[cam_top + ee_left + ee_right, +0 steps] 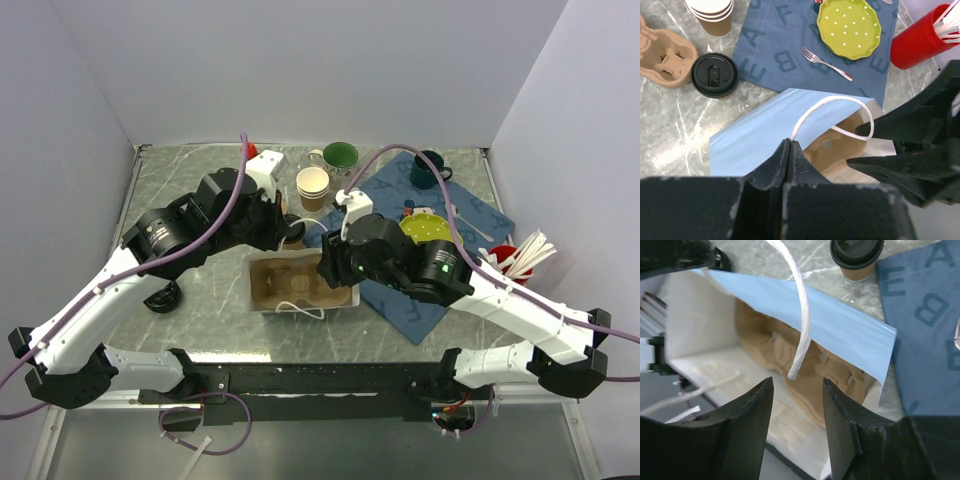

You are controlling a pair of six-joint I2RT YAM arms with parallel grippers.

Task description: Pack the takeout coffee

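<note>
The bag (300, 285) sits mid-table (170, 175) with its mouth open upward, and a carrier (805, 375) is already inside it. The left gripper (790, 143) is closed on the white handle cord at the bag's far side, above the rim. I judge this pinch is there to hold the mouth open and stop the light paper sliding, and the blue wall standing up at a tilt fits that reading.

The right gripper (796, 382) hangs over the mouth with its fingers about half apart and nothing held between them. The handle cord dangles just past the tips, and from the left wrist one tip looks to be at the loop (touching or merely beside, I cannot tell). It may be nudging the handle aside to clear the way in.

The coffee (715, 75) stands upright on the bare table, lid on, just beyond the bag's far wall, beside the edge of the blue mat (775, 55) and near a second carrier (660, 55). Neither gripper has it, so packing proper is not yet begun and the bag is only being readied. The free right arm looks the one to fetch the cup, since the left is busy as a clamp. The risk is the wall folding in as the cup comes over it
</note>
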